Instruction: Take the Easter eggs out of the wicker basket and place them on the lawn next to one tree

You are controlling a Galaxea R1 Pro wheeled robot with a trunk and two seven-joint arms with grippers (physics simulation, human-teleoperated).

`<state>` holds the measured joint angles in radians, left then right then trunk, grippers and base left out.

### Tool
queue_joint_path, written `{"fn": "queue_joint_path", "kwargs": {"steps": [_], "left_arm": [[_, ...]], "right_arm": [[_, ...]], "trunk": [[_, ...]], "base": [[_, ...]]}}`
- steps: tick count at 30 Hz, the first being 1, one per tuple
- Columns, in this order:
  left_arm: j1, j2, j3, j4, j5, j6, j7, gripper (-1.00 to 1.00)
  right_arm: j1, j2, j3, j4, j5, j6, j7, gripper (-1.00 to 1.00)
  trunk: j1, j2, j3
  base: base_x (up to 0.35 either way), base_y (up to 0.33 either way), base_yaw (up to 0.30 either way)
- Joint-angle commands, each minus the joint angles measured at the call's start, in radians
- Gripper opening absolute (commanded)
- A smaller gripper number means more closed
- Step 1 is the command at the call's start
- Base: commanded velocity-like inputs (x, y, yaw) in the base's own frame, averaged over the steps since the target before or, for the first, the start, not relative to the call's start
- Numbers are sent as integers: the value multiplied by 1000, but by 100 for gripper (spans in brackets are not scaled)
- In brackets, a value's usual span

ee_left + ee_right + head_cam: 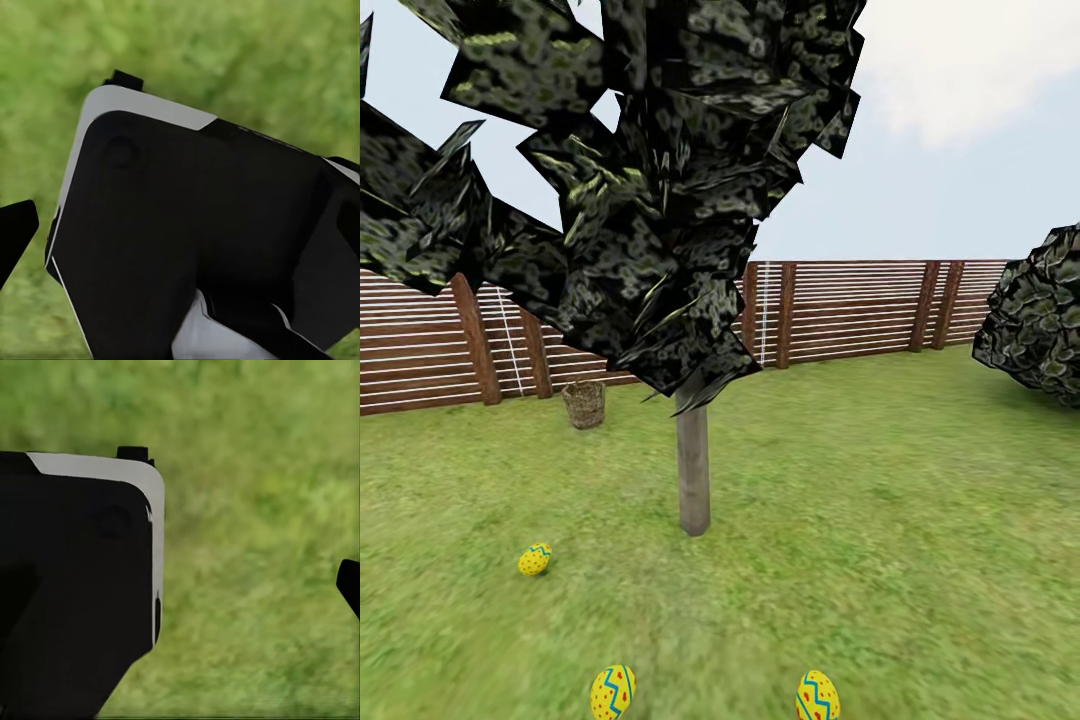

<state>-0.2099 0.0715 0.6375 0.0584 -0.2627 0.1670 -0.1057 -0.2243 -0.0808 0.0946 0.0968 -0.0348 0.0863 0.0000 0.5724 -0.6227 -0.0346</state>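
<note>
Neither wrist view settles how the jaws stand. In the left wrist view a large black-and-white robot body [187, 247] blocks most of the frame, with a dark finger tip [15, 232] at one edge over blurred grass; whether the left gripper is apart or together cannot be told. The right wrist view likewise has a black, white-edged robot part [75, 585], one dark finger tip [349, 585] at the far edge, and open grass between them; its jaw state cannot be told either.

The head view gives the wider scene. Three Easter eggs lie on the lawn [920, 520] near the slim grey trunk of the tree [693, 460]: one [534, 559] left of the trunk, two nearer the camera at the lower edge [613, 692] and [817, 696], all apart from each other. The wicker basket [584, 404] stands upright well beyond, near the slatted wooden fence [840, 315]. A dark bush [1040, 315] sits at the right edge. Wide bare grass stretches right of the trunk.
</note>
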Motion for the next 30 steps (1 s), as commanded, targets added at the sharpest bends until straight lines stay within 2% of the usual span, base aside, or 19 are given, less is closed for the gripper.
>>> {"fn": "queue_joint_path", "kwargs": {"steps": [1,9,14,30], "left_arm": [[-1,-1,8,1,-10,2,-2,100],[0,-5,7,2,-12,1,-3,100],[18,-23,7,2,-12,-2,-2,100],[21,-25,7,1,-12,-3,-2,100]], "right_arm": [[6,1,8,1,-4,1,0,100],[27,-1,8,1,-6,-17,0,100],[55,-2,7,1,-7,-41,0,100],[59,3,7,-2,-9,-51,0,100]], "trunk": [[-4,6,1],[-34,62,27],[-53,97,42],[-115,209,92]], "base": [[0,0,0],[0,0,0],[0,0,0],[0,0,0]]}}
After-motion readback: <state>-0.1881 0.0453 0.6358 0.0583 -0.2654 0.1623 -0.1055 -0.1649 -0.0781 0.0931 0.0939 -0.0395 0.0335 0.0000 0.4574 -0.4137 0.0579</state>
